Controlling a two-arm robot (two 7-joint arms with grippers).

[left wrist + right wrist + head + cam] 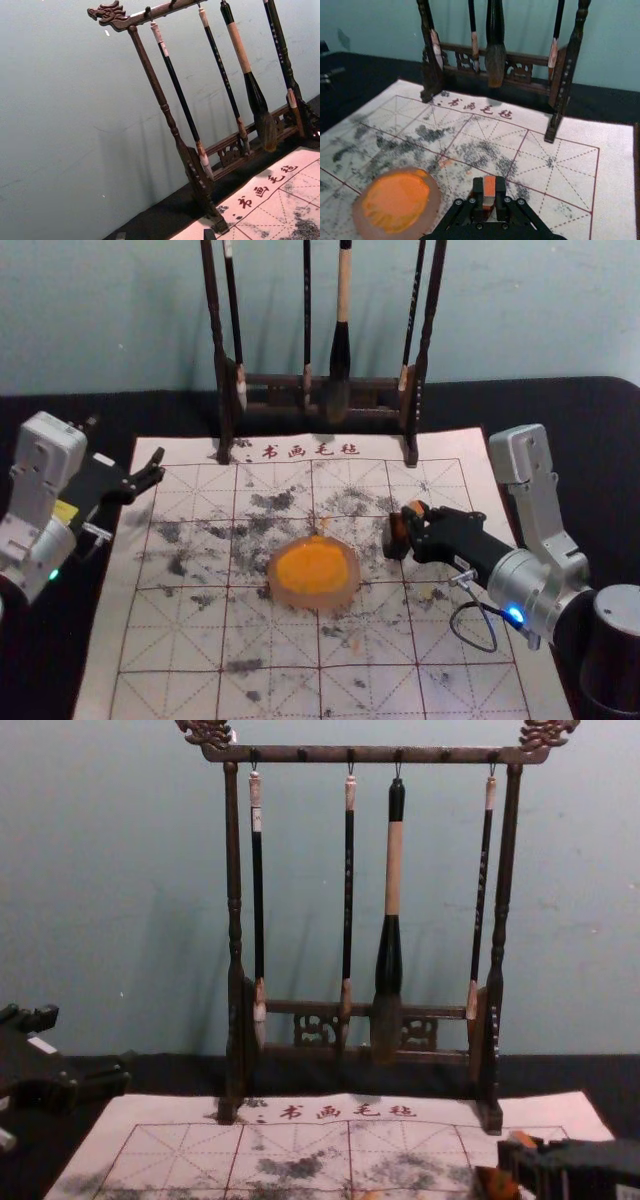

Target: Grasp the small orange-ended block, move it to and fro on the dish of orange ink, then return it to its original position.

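Note:
My right gripper (412, 528) is right of the orange ink dish (312, 571), shut on the small orange-ended block (416, 508). In the right wrist view, the block (489, 186) is pinched between the tips of the right gripper (489, 192), orange end up, apart from the dish (396, 201). A dark brown piece (396, 537) shows against the fingers on the dish side; whether it belongs to the block I cannot tell. The left gripper (152, 472) stays open and idle at the mat's left edge; its tips also show in the left wrist view (165, 234).
A dark wooden rack (233, 920) with several hanging brushes (392, 870) stands at the mat's back edge, before the wall. The white gridded mat (180, 640) is marked with dark ink smudges and lies on a black surface (570, 405).

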